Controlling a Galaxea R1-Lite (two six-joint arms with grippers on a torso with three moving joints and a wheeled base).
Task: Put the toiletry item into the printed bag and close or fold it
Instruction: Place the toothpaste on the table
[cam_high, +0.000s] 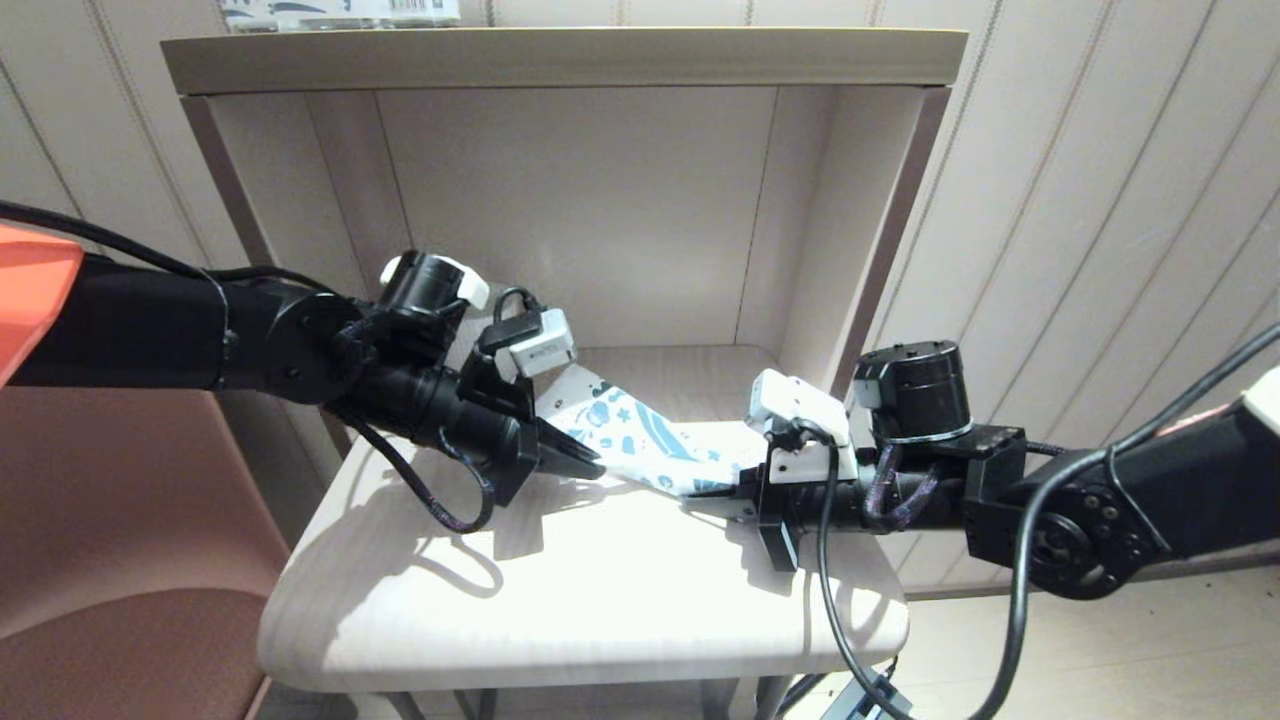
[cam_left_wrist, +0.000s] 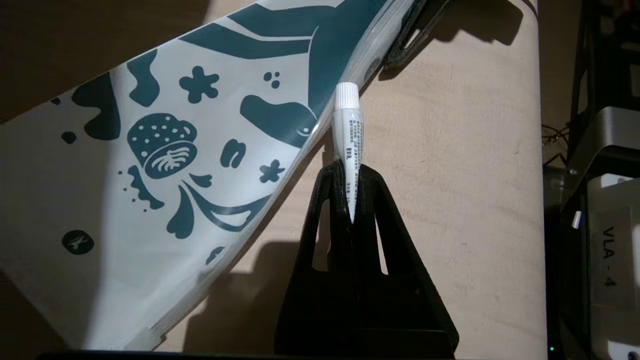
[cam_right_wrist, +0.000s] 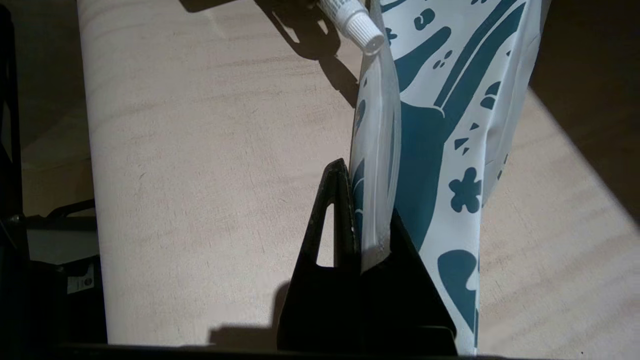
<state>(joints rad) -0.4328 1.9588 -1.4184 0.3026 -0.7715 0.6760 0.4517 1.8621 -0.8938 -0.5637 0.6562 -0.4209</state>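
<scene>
Toiletry item (cam_left_wrist: 348, 130) tail hidden in left hand (cam_left_wrist: 351, 200); printed bag (cam_high: 650, 445) cropped.

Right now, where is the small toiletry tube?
The toiletry tube is pinched in the left gripper above the tabletop, its cap at the edge of the printed bag, which the right gripper holds.

Toiletry item (cam_left_wrist: 348, 135) tail end buried between my left gripper (cam_left_wrist: 351, 172) fingers. Small print on it too fine to read. Printed bag (cam_right_wrist: 430, 150) cut off by edges in both wrist views; its edge pinched inside my right gripper (cam_right_wrist: 367, 210). Package on shelf top (cam_high: 340, 12) mostly cropped.
</scene>
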